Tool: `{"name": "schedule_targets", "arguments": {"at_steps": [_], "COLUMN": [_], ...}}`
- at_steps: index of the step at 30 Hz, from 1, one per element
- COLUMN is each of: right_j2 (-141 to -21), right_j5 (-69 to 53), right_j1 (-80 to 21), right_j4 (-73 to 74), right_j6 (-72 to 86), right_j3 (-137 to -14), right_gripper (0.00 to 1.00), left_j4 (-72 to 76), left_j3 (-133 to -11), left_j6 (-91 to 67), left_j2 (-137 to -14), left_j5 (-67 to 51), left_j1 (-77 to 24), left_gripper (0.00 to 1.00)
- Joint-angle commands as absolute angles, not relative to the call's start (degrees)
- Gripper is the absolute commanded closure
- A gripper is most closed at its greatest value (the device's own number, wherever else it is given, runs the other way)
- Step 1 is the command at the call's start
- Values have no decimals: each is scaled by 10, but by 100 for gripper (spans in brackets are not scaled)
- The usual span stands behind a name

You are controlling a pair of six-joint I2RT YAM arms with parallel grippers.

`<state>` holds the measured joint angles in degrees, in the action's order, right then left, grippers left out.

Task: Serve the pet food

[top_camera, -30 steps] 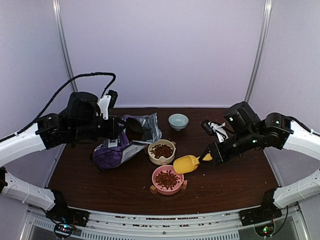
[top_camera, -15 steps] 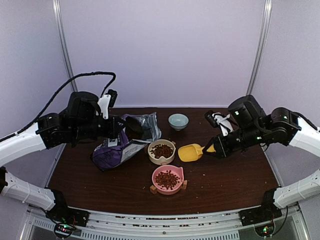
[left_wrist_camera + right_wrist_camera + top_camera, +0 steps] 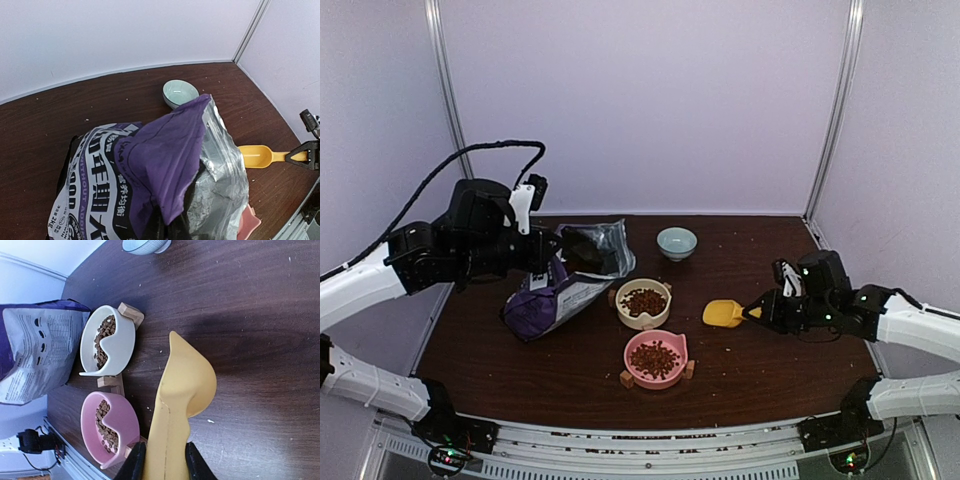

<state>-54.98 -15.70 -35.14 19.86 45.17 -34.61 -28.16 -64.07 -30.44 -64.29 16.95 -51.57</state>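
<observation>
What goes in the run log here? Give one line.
left gripper: holding bag | right gripper: holding scoop, empty | kibble: in cream bowl and pink bowl | blue bowl: empty

Materials. Bag (image 3: 160,150), left of the cream bowl (image 3: 127,340): glossy printed plastic film with a crinkled silvery foil lining (image 3: 220,170). Cream bowl and the pink bowl (image 3: 125,422) just beside it: smooth, glossy, on bare wooden blocks (image 3: 131,313). Pet food (image 3: 103,340): matt, rough. Scoop (image 3: 185,385), right of the cream bowl: smooth yellow plastic. Table (image 3: 260,315): dark wood grain, satin sheen.
</observation>
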Motion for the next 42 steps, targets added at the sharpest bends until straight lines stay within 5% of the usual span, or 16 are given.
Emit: {"name": "schedule_targets", "arguments": {"at_steps": [1,24,42], "right_j2": [-542,-671,-632], "right_j5": [-181,-161,-114], "right_j1": [-346,-346,-346], "right_j4": [-24,-148,-90], "right_j6": [569,564,532], "right_j3": [-271,-159,-155], "right_gripper": [87,81,29], "left_j4": [-268,-284,-298], "left_j3": [-658,-665,-687], "left_j6": [-289,-284,-278], "left_j2": [-616,-606,-613], "left_j5": [189,194,188], "left_j1": [-508,-498,-498], "left_gripper": [100,100,100]}}
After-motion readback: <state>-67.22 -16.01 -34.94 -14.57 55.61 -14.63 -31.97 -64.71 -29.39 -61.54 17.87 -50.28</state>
